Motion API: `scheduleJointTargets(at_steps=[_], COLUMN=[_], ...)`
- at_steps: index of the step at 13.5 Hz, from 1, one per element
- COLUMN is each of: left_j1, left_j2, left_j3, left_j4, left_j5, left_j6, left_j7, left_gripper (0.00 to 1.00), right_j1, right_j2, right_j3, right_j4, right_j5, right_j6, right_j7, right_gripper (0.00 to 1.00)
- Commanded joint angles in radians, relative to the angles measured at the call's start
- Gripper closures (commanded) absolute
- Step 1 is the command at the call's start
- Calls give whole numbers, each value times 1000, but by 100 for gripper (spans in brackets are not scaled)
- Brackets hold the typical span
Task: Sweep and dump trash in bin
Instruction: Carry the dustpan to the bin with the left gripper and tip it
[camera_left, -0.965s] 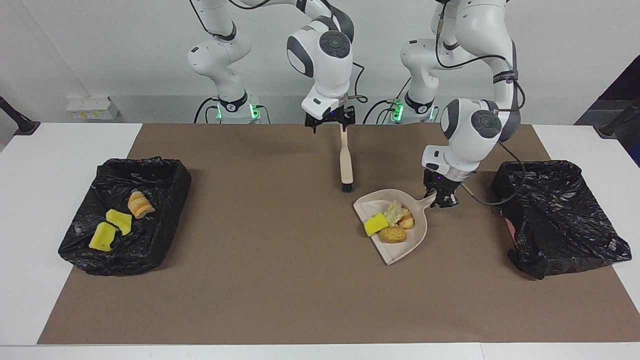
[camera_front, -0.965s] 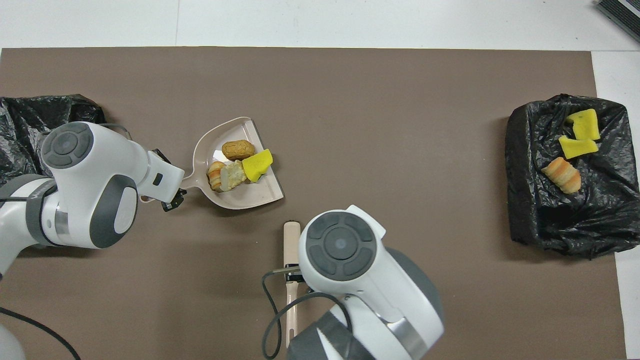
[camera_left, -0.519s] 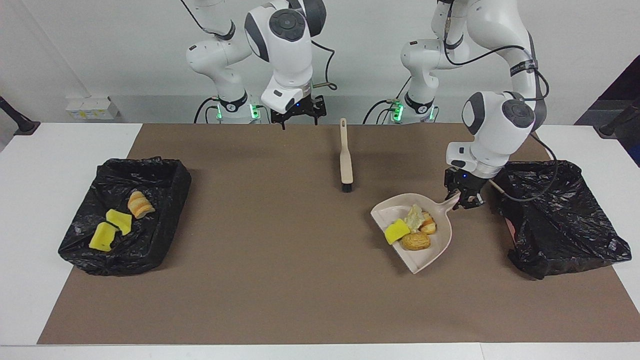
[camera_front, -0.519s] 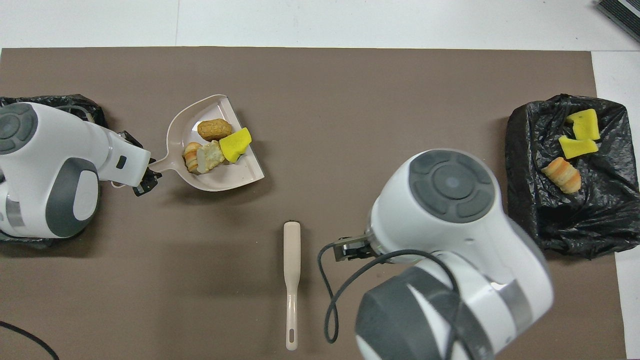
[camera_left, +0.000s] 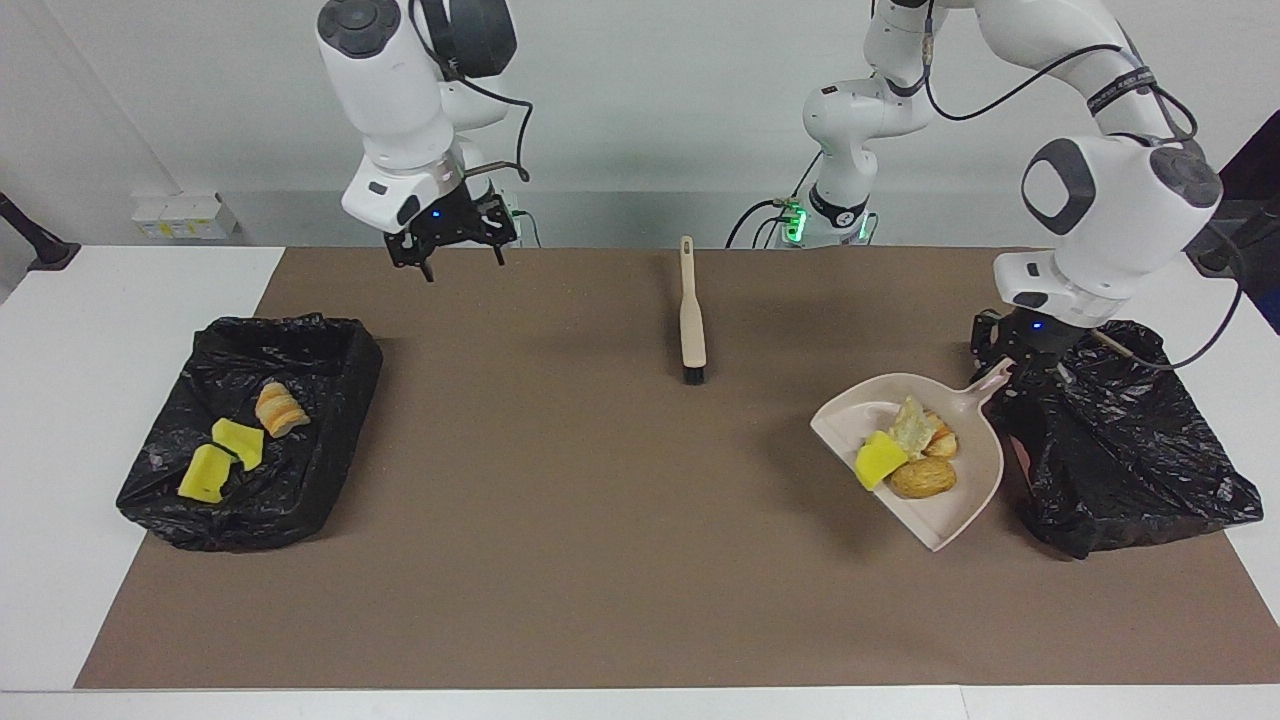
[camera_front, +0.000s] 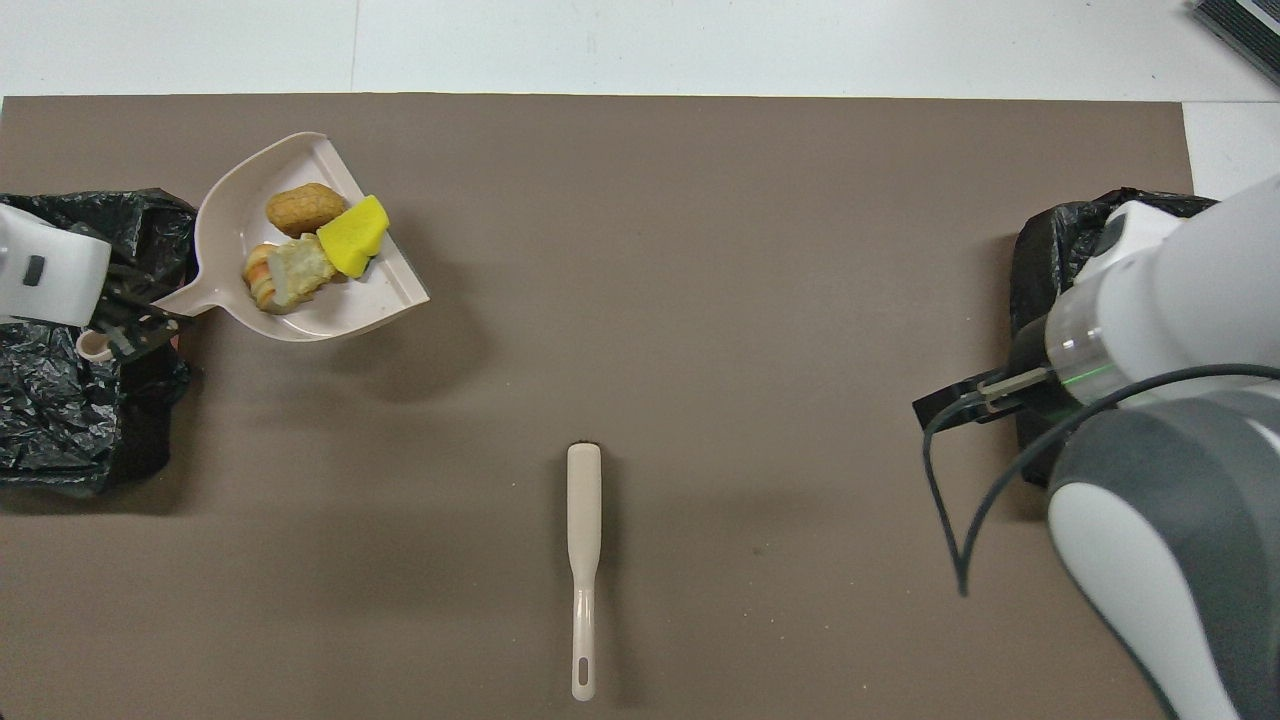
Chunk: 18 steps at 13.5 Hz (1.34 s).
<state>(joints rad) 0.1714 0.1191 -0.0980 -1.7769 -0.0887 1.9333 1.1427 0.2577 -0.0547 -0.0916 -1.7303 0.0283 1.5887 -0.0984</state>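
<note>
A beige dustpan (camera_left: 975, 480) (camera_front: 345, 310) hangs a little above the brown mat, its handle in my shut left gripper (camera_left: 1008, 368) (camera_front: 128, 325). Several pieces of trash lie in it: a yellow sponge chunk (camera_left: 878, 458) (camera_front: 355, 232), a pale cream lump (camera_left: 912, 425) (camera_front: 297, 278) and a golden-brown bread piece (camera_left: 922, 478) (camera_front: 305, 207). The pan is beside the black-lined bin (camera_left: 1130, 450) (camera_front: 50, 420) at the left arm's end, and the gripper is over that bin's edge. My right gripper (camera_left: 455, 250) hangs open and empty, raised high over the mat near the bin at the right arm's end.
The beige brush (camera_left: 690, 320) (camera_front: 583, 540) lies on the mat in the middle, close to the robots. A second black-lined bin (camera_left: 250, 430) (camera_front: 1045, 260) at the right arm's end holds two yellow sponge chunks and a bread piece.
My left gripper has carried the loaded dustpan toward the bin at the left arm's end. The right arm has swung away from the brush toward its own end and risen.
</note>
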Motion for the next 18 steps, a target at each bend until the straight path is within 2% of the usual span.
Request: scheduleJointTargets(at_steps=[1,4,5,6,8,10,14,16,18], left_j1=[123,267,363,399,436,456,419,382,350], left_j2=[16,57,118,134,178,217,223,223,223], left_j3=[-6,-5,-3,-3,4,4,-6,-6,-8], left_j4=[70,163,286,322,390,471,468,467,465], left_j5=[-13,-5,25,56,140,223,442,512,605], left_j6=[-82,-166,-242,-247,-240,-237,-180,-160,-137], left_j7=[38,135,191,202,236,244,313,313,313], left_gripper=[100,100,100,100,100,100,100,100,100], right_j1=[-56,-98,-113,-113,-113,-113,-113,-124,-211], right_j2=[4,12,50,76,88,88,85,78,62], right_j3=[-25,-83,-106,-106,-106,-103,-106,-109,-67], right_j4=[38,49,116,170,192,190,190,192,193], right_j5=[-36,-34,-38,-38,-39,-28,-38,-34,-21], right_j6=[-29,-29,-58,-97,-110,-102,-104,-107,-108], right_j7=[-84,-205,-198,-169,-72,-44,-47,-47,-44], right_gripper=[0,0,0,0,0,0,0,0,0])
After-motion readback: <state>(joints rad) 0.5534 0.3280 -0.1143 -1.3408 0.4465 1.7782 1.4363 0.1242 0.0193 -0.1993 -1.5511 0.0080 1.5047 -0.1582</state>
